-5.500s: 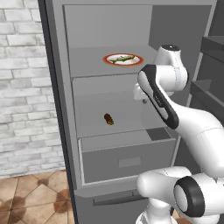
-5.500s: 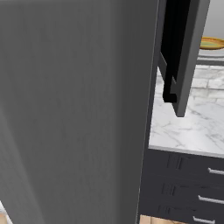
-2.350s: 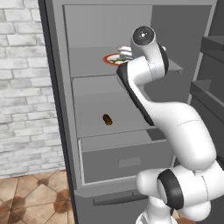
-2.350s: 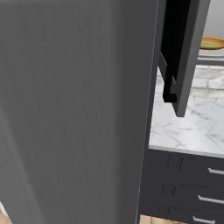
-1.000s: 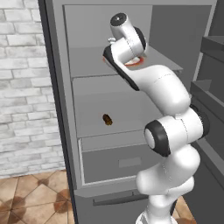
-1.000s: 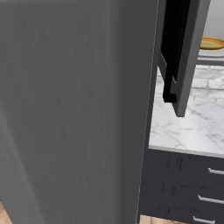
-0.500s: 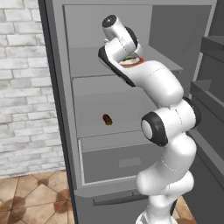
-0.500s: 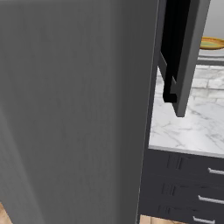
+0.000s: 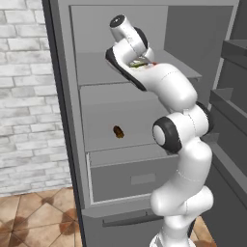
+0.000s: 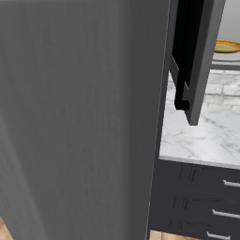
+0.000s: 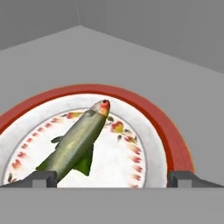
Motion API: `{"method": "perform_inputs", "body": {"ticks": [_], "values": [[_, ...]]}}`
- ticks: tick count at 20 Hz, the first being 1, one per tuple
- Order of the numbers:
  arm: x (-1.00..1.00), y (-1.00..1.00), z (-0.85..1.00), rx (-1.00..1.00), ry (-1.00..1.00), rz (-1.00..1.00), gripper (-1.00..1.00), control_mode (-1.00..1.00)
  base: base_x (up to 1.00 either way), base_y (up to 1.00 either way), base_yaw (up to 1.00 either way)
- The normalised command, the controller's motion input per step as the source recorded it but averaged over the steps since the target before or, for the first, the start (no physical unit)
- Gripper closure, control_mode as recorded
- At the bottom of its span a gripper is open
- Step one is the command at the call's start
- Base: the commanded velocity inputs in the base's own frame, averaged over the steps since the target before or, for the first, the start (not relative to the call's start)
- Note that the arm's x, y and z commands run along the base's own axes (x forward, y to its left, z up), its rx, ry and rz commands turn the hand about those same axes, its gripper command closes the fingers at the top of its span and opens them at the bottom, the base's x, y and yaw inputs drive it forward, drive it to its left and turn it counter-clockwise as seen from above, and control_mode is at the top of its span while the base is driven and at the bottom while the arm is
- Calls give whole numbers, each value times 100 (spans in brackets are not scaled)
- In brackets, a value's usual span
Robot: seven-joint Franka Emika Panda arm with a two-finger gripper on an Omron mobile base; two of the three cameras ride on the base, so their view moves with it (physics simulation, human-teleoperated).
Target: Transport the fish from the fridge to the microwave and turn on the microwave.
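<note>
Reaching deep into the fridge, the white arm has its hand bent over the upper shelf, where the fish lies on a white plate with an orange-red rim. From the hand's own camera the fish sits slanted across the plate, head pointing away and up, tail end low behind the left dark fingertip. What worries me is that slant: the fish is slender and does not lie square to the jaws, so if the hand comes straight down as it stands, one finger could land on the body or the plate's rim instead of beside the fish, and the fish might skid across the smooth plate or the plate itself could be nudged along the shelf. A close too near the tail would also give a poor hold, and the fish might swing or slip out on the way to the microwave. The shelf space looks tight around the wrist too, so a careless lift risks a knock against the fridge wall. The gripper stands with its jaws spread as wide as they go, holding nothing and touching nothing that I can see; the fish lies untouched beneath it. On the shelf below sits a small brown lump, well apart from all this.
</note>
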Motion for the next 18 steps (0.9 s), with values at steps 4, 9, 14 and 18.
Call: {"method": "perform_inputs", "body": {"ticks": [4,9,14,18], "values": [[18,0,-10,1,0,-4,-100,-100,0,0,0],[25,0,-18,0,0,-2,-100,-100,0,0,0],[26,0,-19,0,-2,0,-100,-100,0,0,0],[25,0,-3,1,0,0,-100,-100,0,0,0]]}}
